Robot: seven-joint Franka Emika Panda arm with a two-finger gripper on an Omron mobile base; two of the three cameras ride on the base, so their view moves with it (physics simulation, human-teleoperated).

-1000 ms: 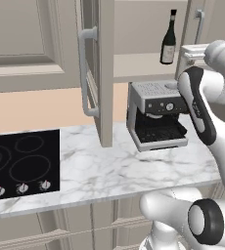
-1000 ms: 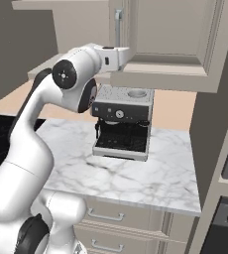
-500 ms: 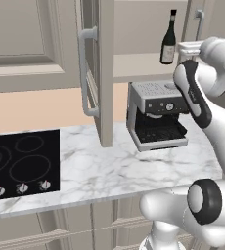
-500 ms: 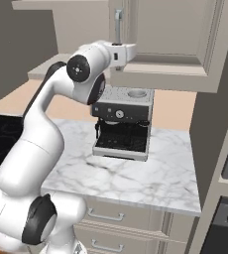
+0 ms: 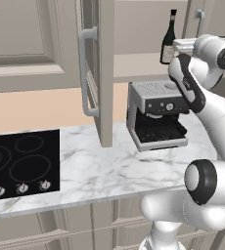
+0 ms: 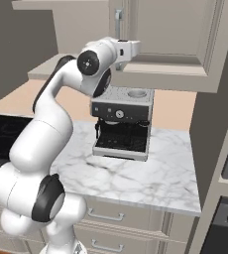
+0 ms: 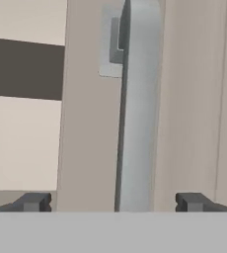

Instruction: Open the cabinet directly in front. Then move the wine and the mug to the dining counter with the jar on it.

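Claw (image 7: pixel 113 201) is spread wide around the right door's silver handle (image 7: pixel 137 104); wine (image 5: pixel 169 39) stands just left, espresso machine (image 5: pixel 156 114) on the worktop (image 5: pixel 95 171) below.

We count one wine (image 5: pixel 169 38) bottle on the cabinet (image 5: pixel 105 73) shelf, one coffee machine (image 5: pixel 156 116) on the far counter (image 5: pixel 100 171), one black cooktop (image 5: pixel 21 163) at the left with three knobs (image 5: pixel 20 188) (near edge), and two silver bar handles (image 5: pixel 86 73).

Wine (image 5: pixel 168 39) stands in the cabinet (image 5: pixel 101 73) above the coffee machine (image 5: pixel 156 115); cooktop (image 5: pixel 21 163) lies left of the machine on the bench (image 5: pixel 100 171).
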